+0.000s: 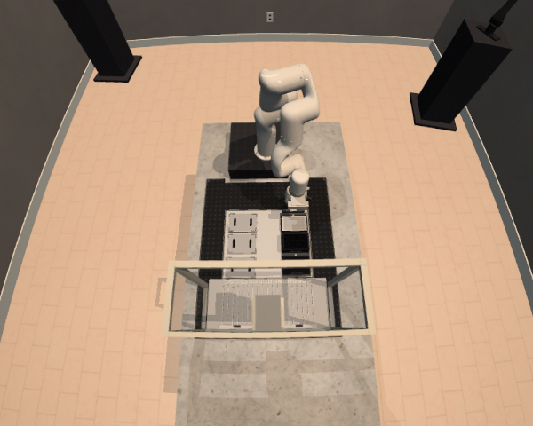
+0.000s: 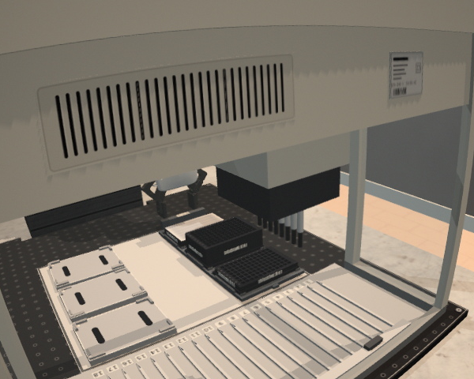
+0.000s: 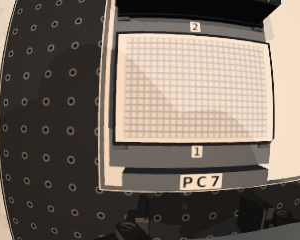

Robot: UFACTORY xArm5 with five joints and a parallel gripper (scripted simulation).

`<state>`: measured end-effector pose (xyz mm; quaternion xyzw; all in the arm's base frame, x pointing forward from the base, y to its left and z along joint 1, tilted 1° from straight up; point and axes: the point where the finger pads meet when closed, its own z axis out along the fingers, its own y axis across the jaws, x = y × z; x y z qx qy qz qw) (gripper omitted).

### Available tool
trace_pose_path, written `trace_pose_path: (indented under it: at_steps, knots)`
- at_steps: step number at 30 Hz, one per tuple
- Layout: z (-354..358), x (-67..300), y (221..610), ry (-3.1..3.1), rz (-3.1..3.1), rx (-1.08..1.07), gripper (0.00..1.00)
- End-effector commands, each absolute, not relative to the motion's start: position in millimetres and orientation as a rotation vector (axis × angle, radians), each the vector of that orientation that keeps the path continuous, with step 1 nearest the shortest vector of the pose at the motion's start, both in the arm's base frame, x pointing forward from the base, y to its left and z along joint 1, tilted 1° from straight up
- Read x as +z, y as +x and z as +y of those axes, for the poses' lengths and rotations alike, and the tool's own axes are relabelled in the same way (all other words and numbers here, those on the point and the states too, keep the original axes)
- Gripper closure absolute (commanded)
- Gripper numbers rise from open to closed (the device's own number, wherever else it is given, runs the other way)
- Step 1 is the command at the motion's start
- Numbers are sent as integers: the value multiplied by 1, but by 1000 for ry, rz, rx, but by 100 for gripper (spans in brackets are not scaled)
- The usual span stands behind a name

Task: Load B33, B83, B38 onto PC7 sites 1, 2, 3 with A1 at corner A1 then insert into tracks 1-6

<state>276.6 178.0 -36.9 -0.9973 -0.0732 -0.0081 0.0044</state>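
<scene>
The plate carrier PC7 (image 2: pixel 245 294) (image 3: pixel 155 157) lies on the apron, its far end at the rails' front edge near the low-numbered tracks. The pale plate B33 (image 1: pixel 294 223) (image 2: pixel 194 227) (image 3: pixel 190 90) is on site 1 by the handle (image 3: pixel 150 177). The tall black block B83 (image 1: pixel 295 241) (image 2: pixel 225 236) is on site 2. The black plate B38 (image 2: pixel 257 264) is on site 3. All three look level; the A1 corners are too small to read. My gripper (image 2: pixel 177 204) (image 3: pixel 195 212) is open and empty, above and on the base side of the handle.
Three empty nests (image 2: pixel 86 267) (image 2: pixel 102 288) (image 2: pixel 122 326) stand in a row across the apron. The rails (image 2: pixel 294 316) lie beyond, with dark blocks (image 1: pixel 236 326) (image 1: pixel 298 325) behind the tracks. The instrument's frame (image 1: pixel 266 264) and a pipetting head (image 2: pixel 278 200) hang over the rails.
</scene>
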Motion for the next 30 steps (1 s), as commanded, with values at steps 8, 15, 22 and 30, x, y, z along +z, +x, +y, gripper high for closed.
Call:
trace_pose_path:
  at_steps: [8,15,22,30]
  knots:
    - [179,-41,278,-3114,-229,-21,19]
    - [179,-46,278,-3114,-229,-21,19]
    - [179,-50,278,-3114,-229,-21,19]
    - [179,-52,278,-3114,-229,-21,19]
